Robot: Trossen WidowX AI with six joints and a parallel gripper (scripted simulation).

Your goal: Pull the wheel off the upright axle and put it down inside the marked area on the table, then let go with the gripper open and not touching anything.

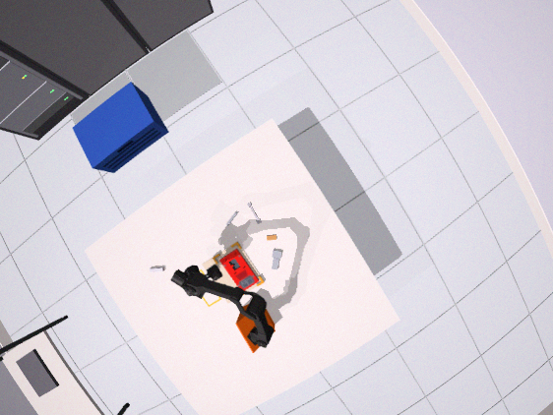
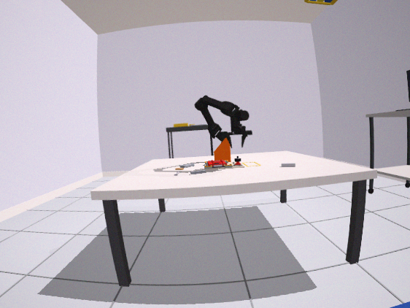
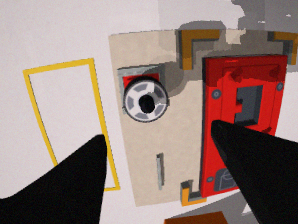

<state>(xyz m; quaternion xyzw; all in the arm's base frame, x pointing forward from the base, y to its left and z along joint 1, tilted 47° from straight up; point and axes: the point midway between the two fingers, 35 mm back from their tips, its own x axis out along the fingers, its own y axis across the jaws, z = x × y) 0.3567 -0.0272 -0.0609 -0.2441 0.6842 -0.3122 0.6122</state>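
The wheel, dark-rimmed with a grey spoked face, sits on the upright axle, whose dark end shows at its centre. A red base shows under it on the beige board. The marked area, a yellow rectangle outline, lies on the table beside the board. My gripper is open and empty, pointing down above the wheel. In the wrist view the wheel appears a little beyond the line between the fingertips. The arm hides the wheel and fingertips in the top view.
A red housing lies on the board beside the wheel, between ochre corner brackets. The orange stand is behind the board. Loose pieces lie around: a grey block, an orange block and a grey part.
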